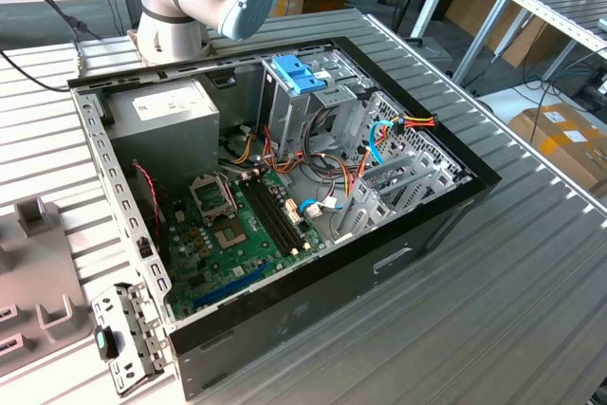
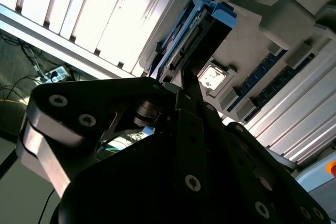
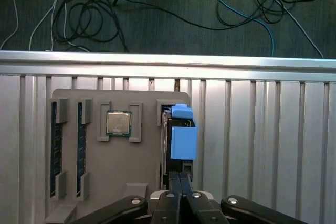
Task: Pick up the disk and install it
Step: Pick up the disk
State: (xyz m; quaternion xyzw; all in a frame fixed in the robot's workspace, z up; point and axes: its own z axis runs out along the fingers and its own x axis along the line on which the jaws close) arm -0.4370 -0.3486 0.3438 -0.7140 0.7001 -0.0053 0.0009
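The disk (image 3: 169, 145) stands on its edge in a slot of a grey holder tray (image 3: 131, 161), with blue plastic rails along its sides. In the second wrist view the disk (image 2: 202, 35) rises out of that tray with a blue rail on top. My gripper (image 3: 180, 178) hangs over the near end of the disk, its two black fingers pressed together with nothing between them. In the second wrist view the gripper (image 2: 185, 77) points at the disk's lower end. I cannot tell whether the tips touch the disk.
The tray also holds a processor chip (image 3: 118, 123) and memory sticks (image 3: 56, 145). An open computer case (image 1: 313, 263) lies on the ribbed metal table (image 1: 512, 291), with a blue bracket (image 1: 296, 73) on its drive cage and a grey power-supply box (image 1: 166, 111). Cables lie on the floor (image 3: 89, 14).
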